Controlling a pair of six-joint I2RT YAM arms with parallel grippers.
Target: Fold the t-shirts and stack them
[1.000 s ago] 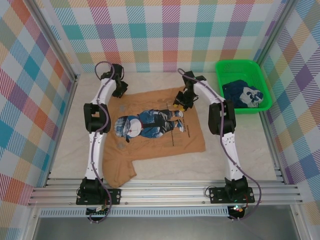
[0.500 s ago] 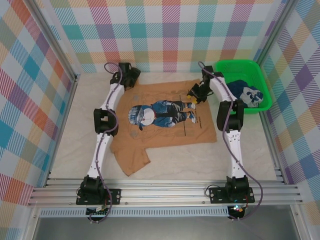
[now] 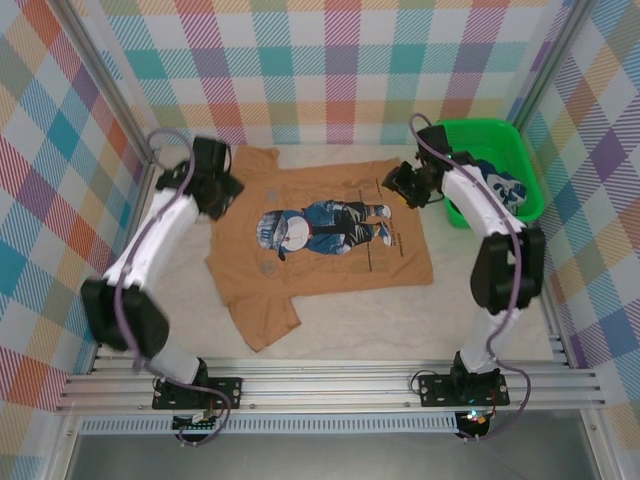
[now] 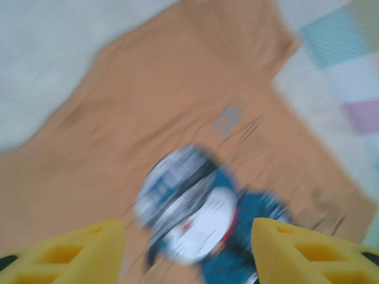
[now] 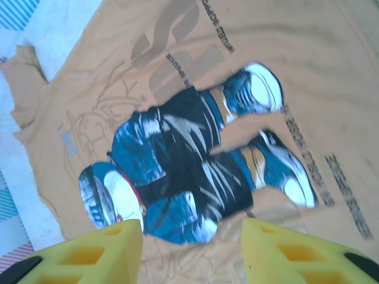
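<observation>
- Plaid walls (image 3: 340, 60) in many colours stand around a pale table (image 3: 480, 290), as the top view shows.
- On the middle of this table lies the tan shirt (image 3: 330, 265), spread flat with its front up.
- Its cartoon print (image 3: 320, 225), blue and white, lies sideways, with the head toward the left and the shoes toward the right.
- 1 short sleeve (image 3: 265, 325) points to the near edge of the table, and the other sleeve (image 3: 255, 158) points to the back wall.
- At the shirt's far left edge, the left gripper (image 3: 222, 190) is next to the far sleeve.
- In the left wrist view, which is blurred, the left gripper (image 4: 188, 231) has its 2 yellow fingers (image 4: 71, 251) well apart and holds nothing; the tan shirt (image 4: 148, 106) is below.
- At the far right corner of the shirt is the right gripper (image 3: 400, 185).
- In the right wrist view the right gripper (image 5: 190, 231) is also spread, its fingers (image 5: 95, 254) have nothing between them, and the tan shirt (image 5: 284, 59) with the print is under them.
- A green basket (image 3: 480, 128) stands in the far right corner, just beside the right arm.
- Inside it the navy shirt (image 3: 478, 180) lies crumpled, with white print showing.
</observation>
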